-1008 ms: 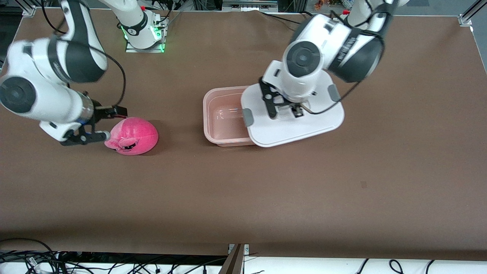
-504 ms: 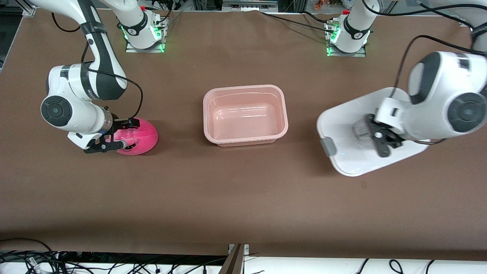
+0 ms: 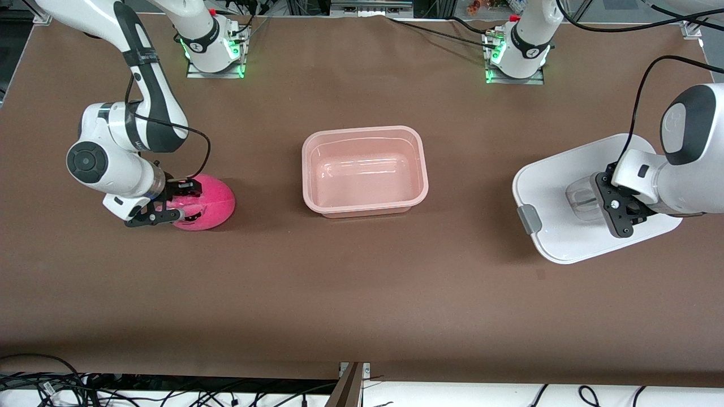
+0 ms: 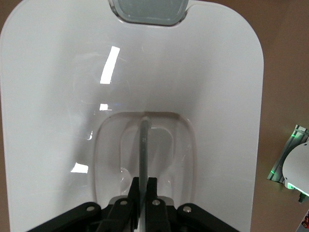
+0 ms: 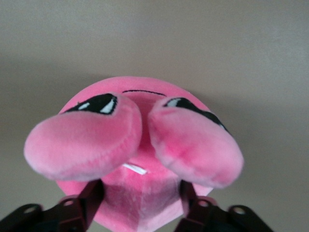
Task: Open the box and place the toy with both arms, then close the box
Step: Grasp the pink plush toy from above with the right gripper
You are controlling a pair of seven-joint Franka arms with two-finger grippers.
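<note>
- Front view: the box [image 3: 365,171] sits open and empty at the middle of the table [image 3: 362,294]. Its lid [image 3: 557,195] is off, carried toward the left arm's end of the table by the left gripper [image 3: 613,210], whose fingers are pinched fully together on the lid's clear centre handle [image 3: 582,202]. The toy [image 3: 206,202] lies on the table toward the right arm's end, well apart from the box. The right gripper [image 3: 169,200] is down at the toy, one finger on either side of it.
- Left wrist view: the left gripper [image 4: 143,195] clamps the thin handle [image 4: 143,145] in the lid's [image 4: 72,96] recess; one grey clip [image 4: 147,10] shows at the lid's edge.
- Right wrist view: the right gripper [image 5: 140,198] straddles the toy [image 5: 135,145], part-way open, fingers [image 5: 89,198] at the plush's sides; whether they have pressed into a firm grip cannot be told.
- Progress: opening looks done. Lifting the toy, dropping it in the box and refitting the lid remain.
- Surroundings: the two arm bases [image 3: 212,48] stand along one table edge and cables [image 3: 56,387] hang off the other. Nothing lies between toy and box.
</note>
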